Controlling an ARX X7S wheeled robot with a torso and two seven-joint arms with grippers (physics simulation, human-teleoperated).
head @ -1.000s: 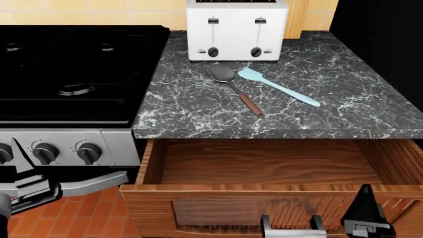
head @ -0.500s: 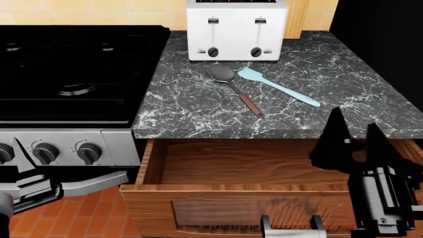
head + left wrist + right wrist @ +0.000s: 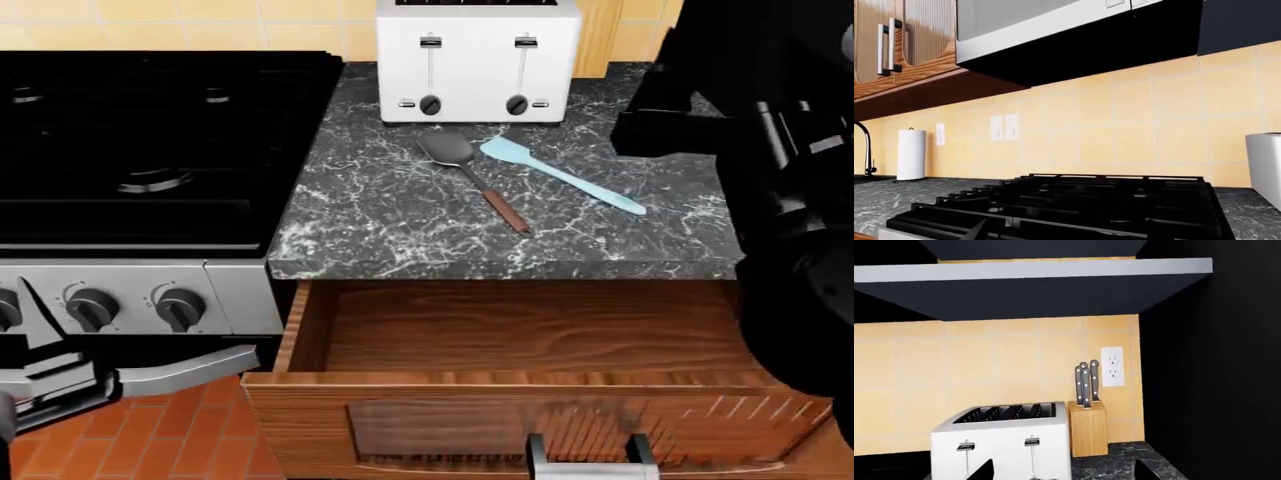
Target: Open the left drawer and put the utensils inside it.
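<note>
Drawer step was done: the left drawer [image 3: 521, 345] stood pulled out across the lower half of the head frame, bare wood inside, silver bar handle at bottom centre. Nothing in it yet.

Both utensils were on the counter [image 3: 360, 225], centre frame, just in front of the toaster [image 3: 478, 60]. The wooden-handled spoon [image 3: 474, 178] lay with its dark head toward the toaster and its handle pointing at the drawer. The light-blue spatula [image 3: 561, 175] lay just beside it, angled toward the right, heads close together, handles splayed apart. So my read: two picks and two drops left.

My right claw [image 3: 667, 95] hung at the upper right of the frame over the counter's right part, holding nothing; couldn't tell how wide its fingers stood, as it rendered as a black mass. My left claw [image 3: 47, 345] sat at the lower left by the stove knobs [image 3: 134, 308], off the task, also carrying nothing; spread not readable.

Around: stove [image 3: 147, 130] on the left, knife block [image 3: 1087, 427] behind the toaster in the right wrist view. Toaster close behind the utensil heads was the main crowding risk; otherwise the approach looked free.
</note>
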